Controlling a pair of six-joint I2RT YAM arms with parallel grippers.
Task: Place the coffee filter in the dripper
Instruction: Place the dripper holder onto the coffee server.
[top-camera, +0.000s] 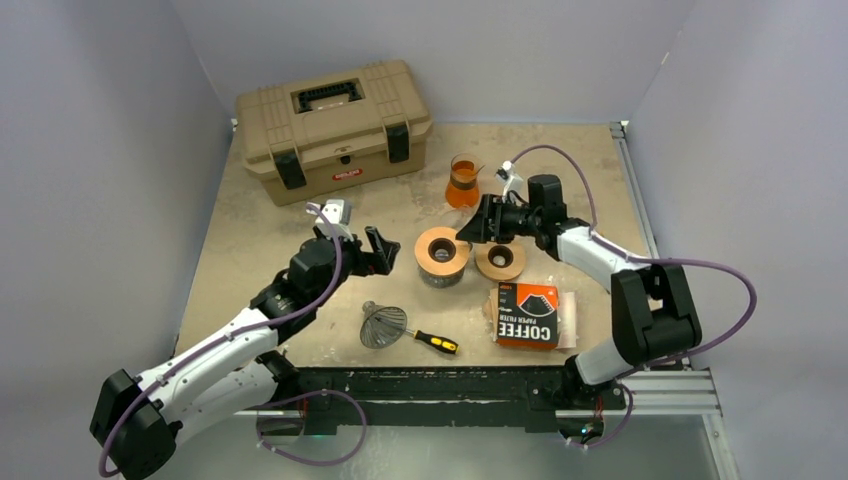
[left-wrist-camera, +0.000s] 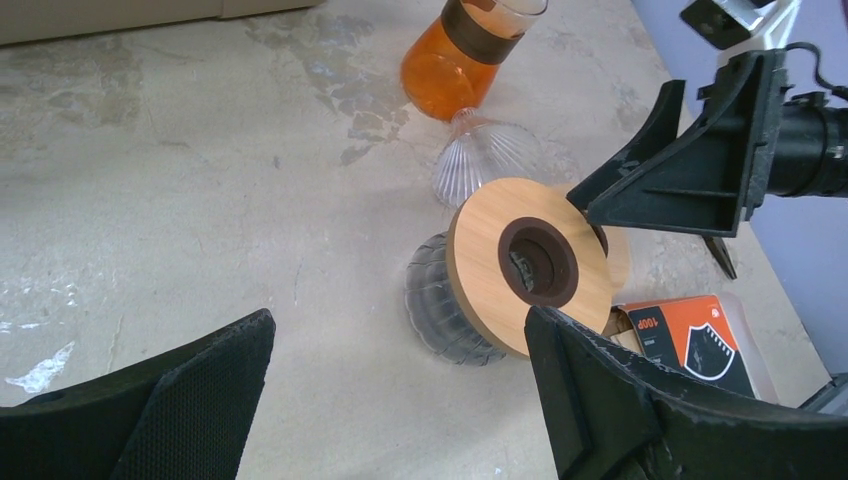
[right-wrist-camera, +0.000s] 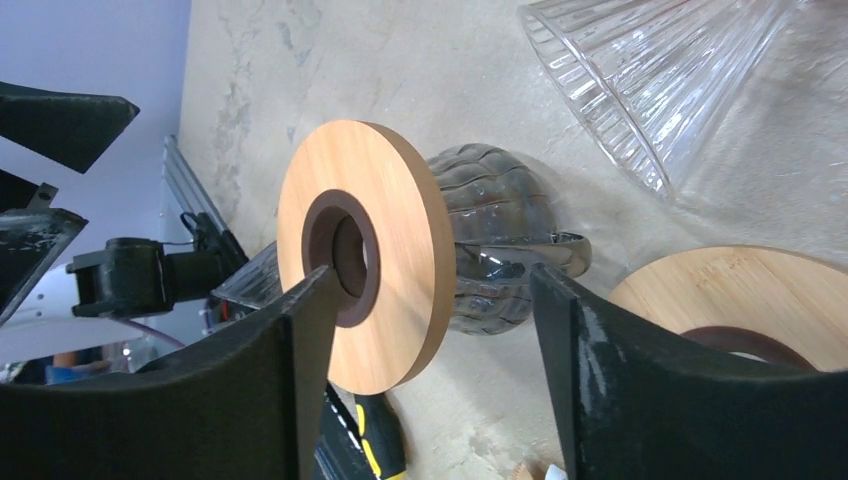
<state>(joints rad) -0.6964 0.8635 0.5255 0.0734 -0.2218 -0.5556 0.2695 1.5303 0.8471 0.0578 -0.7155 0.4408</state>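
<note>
Risk: left gripper (top-camera: 384, 250) and right gripper (top-camera: 478, 224), fingers spread wide and empty, may knock the upright dripper (top-camera: 441, 256) over.

The wood-collared dark glass dripper (top-camera: 441, 255) stands upright between left hand (top-camera: 381, 250) and right hand (top-camera: 478, 227), the orange coffee filter pack (top-camera: 527, 315) flat nearby.
</note>
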